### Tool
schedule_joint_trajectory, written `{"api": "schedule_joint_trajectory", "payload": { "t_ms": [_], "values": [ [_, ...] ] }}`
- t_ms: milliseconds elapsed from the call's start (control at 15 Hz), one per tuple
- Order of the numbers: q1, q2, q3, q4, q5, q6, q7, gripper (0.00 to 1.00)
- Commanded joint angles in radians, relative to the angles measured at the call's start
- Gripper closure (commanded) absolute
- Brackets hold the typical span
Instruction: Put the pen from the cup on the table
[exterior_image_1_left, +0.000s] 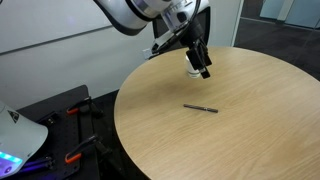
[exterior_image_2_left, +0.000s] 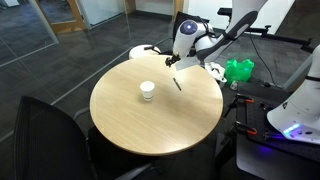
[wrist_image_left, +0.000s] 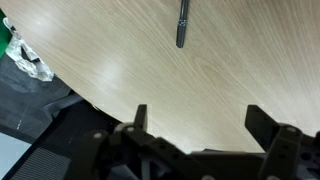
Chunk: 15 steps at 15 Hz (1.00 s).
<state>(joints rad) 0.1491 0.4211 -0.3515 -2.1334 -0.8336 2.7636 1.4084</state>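
The pen (exterior_image_2_left: 178, 84) is lying flat on the table (exterior_image_2_left: 150, 125), at two o'clock from the cup (exterior_image_2_left: 147, 91); the gripper (wrist_image_left: 198, 115) is hovering above, spread wide, holding nothing.

We find the thin dark pen (exterior_image_1_left: 200, 107) lying flat on the round wood-grain table (exterior_image_1_left: 250, 130), apart from the upright white cup (exterior_image_2_left: 147, 91).

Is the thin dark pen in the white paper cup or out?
Out: the thin dark pen lies flat on the round wooden table, apart from the white paper cup.
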Motion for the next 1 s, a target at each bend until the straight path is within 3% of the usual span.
{"api": "schedule_joint_trajectory", "payload": {
  "t_ms": [0, 200, 267, 667, 733, 933],
  "values": [
    [-0.016, -0.13, 0.039, -0.086, 0.0, -0.006, -0.014, 0.0],
    [0.006, -0.206, 0.044, -0.136, 0.045, -0.046, -0.046, 0.0],
    [-0.025, -0.238, 0.084, -0.151, 0.045, -0.072, -0.049, 0.0],
    [-0.072, -0.402, 0.183, -0.228, 0.059, -0.198, -0.059, 0.0],
    [-0.087, -0.322, 0.189, -0.175, 0.03, -0.163, -0.014, 0.0],
    [-0.103, -0.336, 0.209, -0.182, 0.032, -0.168, -0.015, 0.0]
  ]
}}
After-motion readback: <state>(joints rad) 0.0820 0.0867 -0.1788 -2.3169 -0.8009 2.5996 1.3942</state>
